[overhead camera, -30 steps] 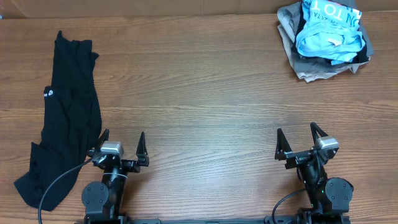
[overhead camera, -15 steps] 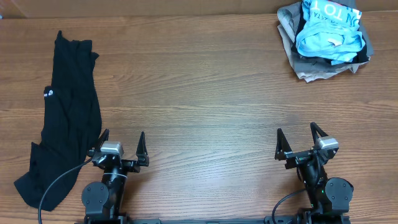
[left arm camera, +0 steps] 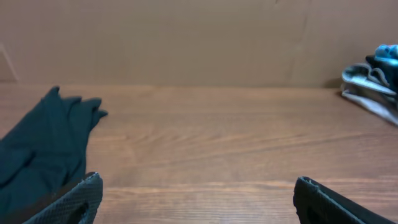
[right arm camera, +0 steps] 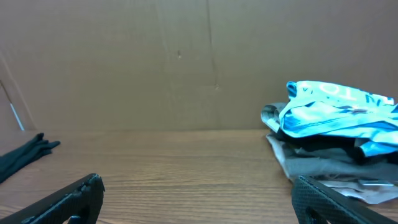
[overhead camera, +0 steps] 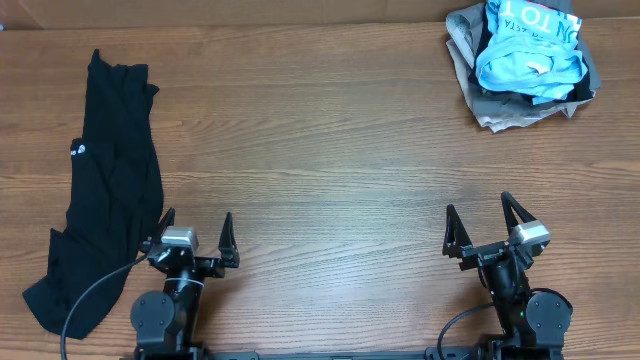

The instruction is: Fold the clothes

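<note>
Black shirt: the plain black short-sleeved T-shirt of thin soft cloth (overhead camera: 105,190) is lying crumpled in a long strip down the table's left side, with its small white tag mark (overhead camera: 77,152) showing on the left edge. Nothing is holding it.
Snag risk: a thin black cable (overhead camera: 95,290) is running from the left arm across the shirt's lower end. I am judging that a lift from there could drag cloth and cable together.
Left gripper (overhead camera: 198,222): parked low near the front edge just right of the shirt, fingers spread wide, carrying nothing.
Bunching risk: the cloth is lying in folds, so a pinch may be taking several layers at once and the shirt may not be spreading flat.
Open room: the brown wood-grain table (overhead camera: 330,150) is showing bare boards between the arms and on towards the cardboard back wall (left arm camera: 186,37), which should be giving enough room for spreading.
Right gripper (overhead camera: 477,215): resting low near the front edge well apart from the shirt, fingers parted, grasping nothing, and facing a long reach across.
Far right corner: the light blue garment with white lettering (overhead camera: 528,50) is sitting on a grey-tan garment (overhead camera: 500,105), close to the back edge. A wide sweep could be knocking it.
</note>
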Controlling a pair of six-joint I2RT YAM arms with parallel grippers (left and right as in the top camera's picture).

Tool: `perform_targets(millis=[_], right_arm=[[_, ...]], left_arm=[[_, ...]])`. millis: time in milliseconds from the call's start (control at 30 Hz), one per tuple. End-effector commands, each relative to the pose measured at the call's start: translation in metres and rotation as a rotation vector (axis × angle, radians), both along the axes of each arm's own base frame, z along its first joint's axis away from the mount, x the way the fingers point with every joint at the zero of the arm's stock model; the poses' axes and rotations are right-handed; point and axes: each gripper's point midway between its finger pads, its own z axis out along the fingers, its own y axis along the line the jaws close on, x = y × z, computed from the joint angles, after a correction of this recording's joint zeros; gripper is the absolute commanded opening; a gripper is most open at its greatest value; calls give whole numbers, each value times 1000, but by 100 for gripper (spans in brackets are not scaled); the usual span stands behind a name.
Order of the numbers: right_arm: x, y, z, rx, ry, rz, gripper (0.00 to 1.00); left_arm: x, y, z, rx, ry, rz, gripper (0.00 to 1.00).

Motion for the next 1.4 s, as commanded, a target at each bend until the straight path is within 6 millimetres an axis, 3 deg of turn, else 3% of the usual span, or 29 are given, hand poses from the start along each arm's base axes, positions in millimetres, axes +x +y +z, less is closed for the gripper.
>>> perform_targets(millis=[0, 233, 467, 600, 867, 967, 1100, 1167, 1233, 1367], right_arm=[[-8, 3, 31, 21, -58, 20, 100], [-11, 6, 68, 20, -36, 32, 100], [8, 15, 96, 22, 91, 91, 100], [28, 20, 95, 34, 242, 126, 100], [73, 34, 62, 91, 619, 220, 100], [94, 50, 44, 129, 688, 334, 100], [102, 63, 23, 170, 755, 423, 100], [102, 65, 12, 187, 796, 440, 100], [102, 65, 4, 195, 829, 440, 100], [102, 65, 2, 189, 829, 438, 100]], left_arm=[[-3, 10, 32, 12, -19, 55, 100], [8, 14, 64, 13, 62, 77, 100], [40, 17, 89, 11, 300, 78, 100], [53, 17, 96, 63, 493, 53, 100], [84, 20, 104, 201, 695, -14, 100], [110, 26, 90, 142, 714, 23, 100], [126, 47, 59, 82, 795, 83, 98], [130, 67, 35, 55, 864, 126, 87], [133, 94, 7, 8, 936, 187, 85], [133, 128, -31, -69, 1025, 270, 78]])
